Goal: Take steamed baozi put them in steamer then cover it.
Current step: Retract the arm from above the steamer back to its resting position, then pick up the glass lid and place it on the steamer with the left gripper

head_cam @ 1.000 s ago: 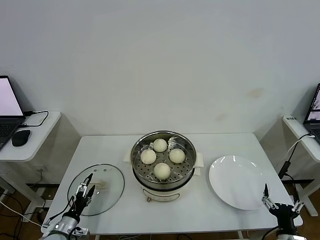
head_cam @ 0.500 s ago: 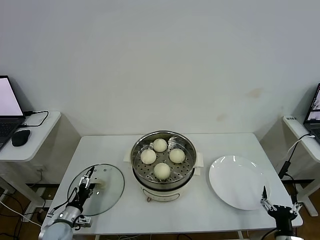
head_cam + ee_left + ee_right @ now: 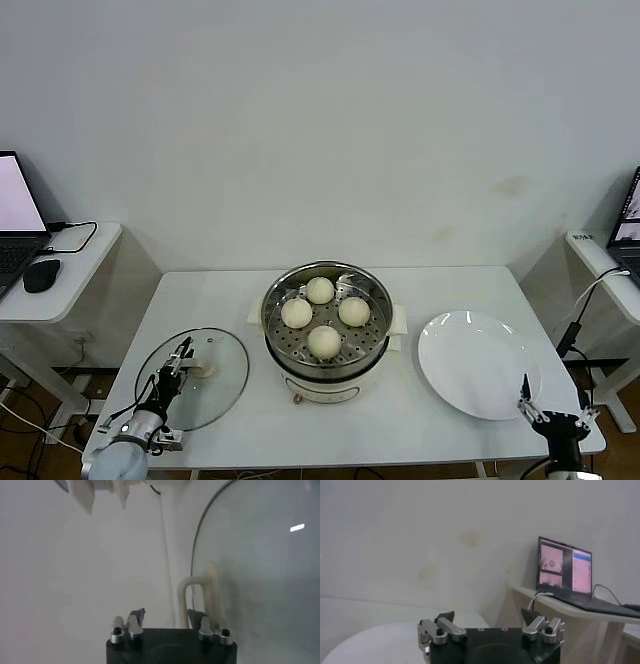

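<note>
Resting in the steamer at the middle of the desk are four steamed baozi on the perforated tray, with the pot uncovered. To its left the cover lies flat on the desk, and the left gripper sits at its cream handle, fingers either side of the bar; whether they pinch it I cannot tell. Spread wide, the right gripper hangs at the desk's front right edge, near the white plate.
</note>
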Tool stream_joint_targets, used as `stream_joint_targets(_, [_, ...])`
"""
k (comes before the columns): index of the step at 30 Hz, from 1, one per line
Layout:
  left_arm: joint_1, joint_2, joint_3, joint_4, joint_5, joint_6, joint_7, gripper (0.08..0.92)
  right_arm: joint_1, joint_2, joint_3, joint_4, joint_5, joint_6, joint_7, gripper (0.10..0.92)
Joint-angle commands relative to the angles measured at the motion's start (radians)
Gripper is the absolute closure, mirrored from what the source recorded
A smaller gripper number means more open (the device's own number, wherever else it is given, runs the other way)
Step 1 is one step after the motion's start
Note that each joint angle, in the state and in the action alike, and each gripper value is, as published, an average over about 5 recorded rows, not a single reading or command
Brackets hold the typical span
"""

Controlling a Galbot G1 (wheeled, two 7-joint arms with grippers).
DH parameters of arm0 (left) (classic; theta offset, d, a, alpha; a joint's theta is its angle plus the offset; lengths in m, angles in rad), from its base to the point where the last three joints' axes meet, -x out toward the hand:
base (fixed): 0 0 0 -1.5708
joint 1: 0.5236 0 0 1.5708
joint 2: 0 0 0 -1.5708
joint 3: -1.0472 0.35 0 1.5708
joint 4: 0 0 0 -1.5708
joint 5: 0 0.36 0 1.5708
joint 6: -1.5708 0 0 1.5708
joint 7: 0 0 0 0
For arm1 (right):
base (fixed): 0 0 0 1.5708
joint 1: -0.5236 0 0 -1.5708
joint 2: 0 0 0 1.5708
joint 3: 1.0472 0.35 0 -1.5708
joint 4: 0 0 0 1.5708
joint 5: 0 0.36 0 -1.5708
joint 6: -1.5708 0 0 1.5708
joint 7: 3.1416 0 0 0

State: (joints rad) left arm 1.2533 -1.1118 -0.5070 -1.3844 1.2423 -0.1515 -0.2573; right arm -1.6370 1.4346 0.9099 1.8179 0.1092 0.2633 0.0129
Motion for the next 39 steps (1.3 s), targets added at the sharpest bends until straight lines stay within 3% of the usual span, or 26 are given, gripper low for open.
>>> stream_joint_targets(1, [0.0,0.005,0.0,-0.003,-0.04,0.002,-0.01,0.579,-0.001,-0.002,-0.008,-0.006,-0.009,0.003,0.0,0.203])
stream_joint_targets(6, [0.044,0.028,-0.006,-0.097,-0.156,0.055,-0.003,0.726,-0.004,-0.004,-0.017,-0.003,-0.023,0.008,-0.004,0.202])
stream_joint_targets(11, [0.122,0.068,-0.043,-0.272,-0.215,0.148,0.031,0.849,-0.011,-0.004,-0.019,0.005,-0.033,0.015,-0.01,0.203])
stream_joint_targets(16, [0.196,0.12,-0.127,-0.483,-0.288,0.29,0.173,0.862,-0.02,-0.003,-0.018,0.009,-0.054,0.031,-0.017,0.202])
stream_joint_targets(23, [0.204,0.187,-0.167,-0.696,-0.364,0.391,0.267,0.862,-0.034,0.002,-0.023,0.011,-0.108,0.069,-0.034,0.203])
stream_joint_targets(30, [0.145,0.264,-0.043,-0.863,-0.448,0.492,0.326,0.862,-0.043,0.026,-0.051,0.02,-0.158,0.091,-0.039,0.203])
stream_joint_targets(35, [0.024,0.317,0.156,-0.845,-0.433,0.539,0.341,0.862,-0.044,0.056,-0.08,0.024,-0.217,0.105,-0.029,0.202])
stream_joint_targets(39, [-0.093,0.291,0.311,-0.799,-0.382,0.57,0.36,0.862,-0.037,0.093,-0.105,0.005,-0.307,0.13,-0.001,0.203])
